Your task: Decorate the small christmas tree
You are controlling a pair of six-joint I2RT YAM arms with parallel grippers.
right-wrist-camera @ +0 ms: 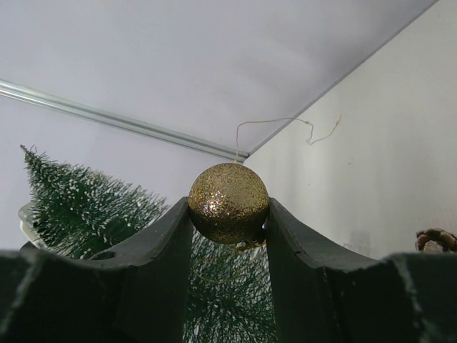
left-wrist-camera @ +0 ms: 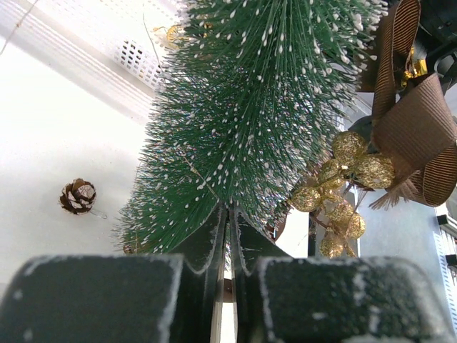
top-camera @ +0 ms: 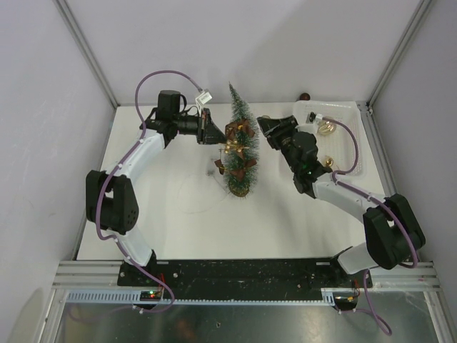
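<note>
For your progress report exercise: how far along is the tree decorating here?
Done: a brown ribbon bow and gold berry cluster sit on the small christmas tree. In hand: the right gripper grips a gold glitter ball. Remaining: hanging it, plus ornaments in the basket.

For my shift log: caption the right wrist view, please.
A gold ball clamped in the right gripper, tree behind.

Left claw [left-wrist-camera: 228, 218] nearly closed; right claw [right-wrist-camera: 228, 214] tight around a gold ball [right-wrist-camera: 227, 191].
</note>
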